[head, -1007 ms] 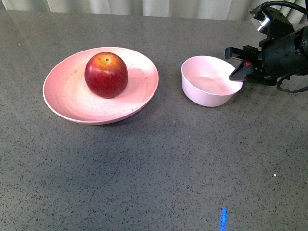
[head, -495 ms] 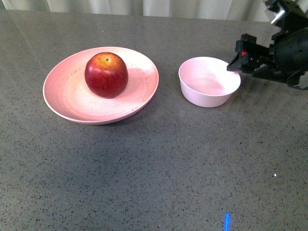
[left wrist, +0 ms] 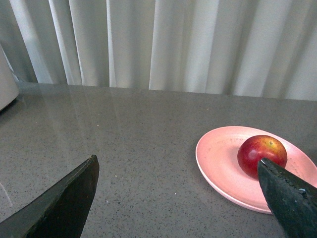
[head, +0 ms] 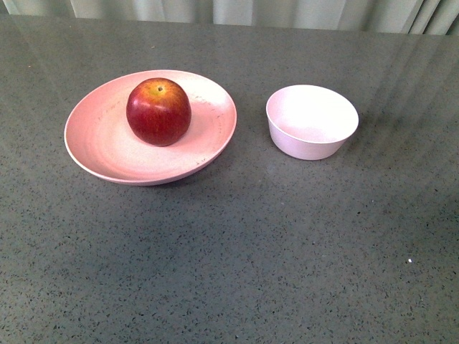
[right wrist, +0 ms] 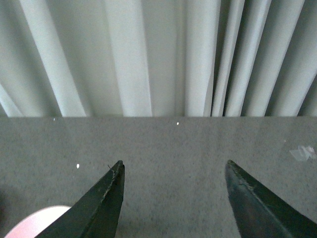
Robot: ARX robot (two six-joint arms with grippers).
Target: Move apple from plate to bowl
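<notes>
the left hand [left wrist: 177, 159] is showing two matte black, wedge-shaped fingers [left wrist: 64, 203] tapering to blunt tips. the right hand [right wrist: 175, 162] is showing similar dark, faintly grainy fingers [right wrist: 99, 208], their edges catching pale light.

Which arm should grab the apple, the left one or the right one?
Probably the left. The left pincer, open, faces the apple on the plate, on the robot's left side. The right pincer, also open, faces the curtains, with no apple in its view.
</notes>
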